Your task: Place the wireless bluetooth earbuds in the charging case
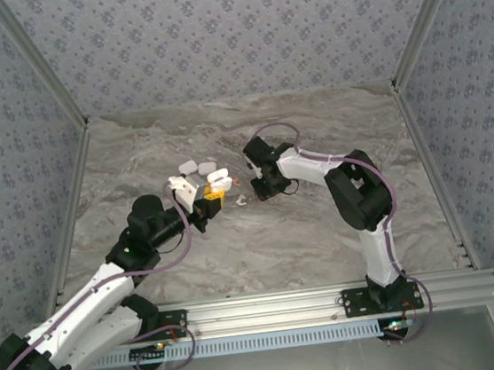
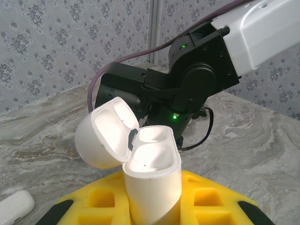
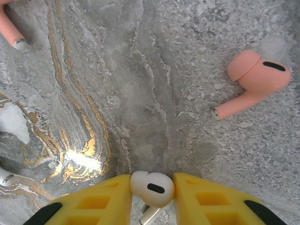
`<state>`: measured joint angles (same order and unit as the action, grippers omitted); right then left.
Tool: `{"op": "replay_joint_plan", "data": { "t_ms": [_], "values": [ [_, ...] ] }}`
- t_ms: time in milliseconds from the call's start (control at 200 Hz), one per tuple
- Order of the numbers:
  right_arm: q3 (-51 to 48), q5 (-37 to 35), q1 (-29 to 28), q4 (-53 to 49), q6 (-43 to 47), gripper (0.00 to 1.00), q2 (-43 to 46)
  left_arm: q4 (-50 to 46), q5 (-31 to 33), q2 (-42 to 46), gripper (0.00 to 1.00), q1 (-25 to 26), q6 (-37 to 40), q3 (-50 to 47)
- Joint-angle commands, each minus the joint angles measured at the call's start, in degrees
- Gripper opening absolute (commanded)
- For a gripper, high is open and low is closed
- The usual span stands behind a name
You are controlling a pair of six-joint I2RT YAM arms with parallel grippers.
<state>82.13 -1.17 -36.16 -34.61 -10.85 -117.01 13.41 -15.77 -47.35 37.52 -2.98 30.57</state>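
In the left wrist view, the white charging case [image 2: 152, 187] stands upright with its lid [image 2: 108, 136] swung open to the left and both wells empty. My left gripper [image 2: 152, 208] is shut on its body between yellow fingers [image 2: 211, 197]. From above, that case [image 1: 185, 188] sits at the left gripper [image 1: 209, 200], left of centre. My right gripper [image 3: 152, 180] points down at the table, closing on a white earbud [image 3: 152, 188] between its fingertips, stem toward the wrist. A red earbud [image 3: 253, 79] lies ahead to the right. Another red earbud [image 3: 10, 30] is at the top left edge.
Two closed white cases [image 1: 202, 168] lie just behind the left gripper, and one case [image 2: 14, 208] shows at the left wrist view's lower left. A loose white earbud [image 1: 241, 200] lies between the grippers. The right arm [image 2: 201, 79] looms close behind the open case. Patterned walls enclose the marble table [image 1: 324, 230].
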Motion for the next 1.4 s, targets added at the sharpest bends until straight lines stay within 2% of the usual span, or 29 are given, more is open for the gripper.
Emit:
{"op": "replay_joint_plan", "data": {
  "t_ms": [0, 250, 490, 665, 795, 984, 1394],
  "values": [
    [-0.17, -0.36, -0.39, -0.29, 0.75, 0.29, -1.23, 0.30, 0.31, 0.59, 0.04, 0.27, 0.55, 0.55],
    [-3.89, 0.61, -0.14, 4.78, 1.69, 0.26, 8.21, 1.75, -0.20, -0.06, 0.04, 0.23, -0.06, 0.33],
    [-10.52, 2.26, 0.92, 9.70, 3.80, 0.26, 26.30, 7.88, -3.59, -3.32, 0.04, 0.25, -3.88, 0.19],
    [-16.41, 8.12, 1.45, 16.23, 6.87, 0.26, 41.40, 12.55, -6.94, -6.50, 0.04, 0.34, -6.54, 1.26],
    [-19.21, 13.79, 1.36, 22.06, 6.68, 0.27, 48.60, 14.99, -9.23, -8.74, 0.04, 0.41, -7.81, 2.11],
    [-21.07, 18.30, -0.56, 27.89, 6.02, 0.27, 51.72, 16.78, -10.64, -10.60, 0.03, 0.67, -8.52, 3.00],
    [-21.75, 19.01, -3.94, 30.15, 6.28, 0.27, 49.00, 17.46, -11.83, -11.90, 0.03, 1.33, -9.20, 4.26]
  ]
}}
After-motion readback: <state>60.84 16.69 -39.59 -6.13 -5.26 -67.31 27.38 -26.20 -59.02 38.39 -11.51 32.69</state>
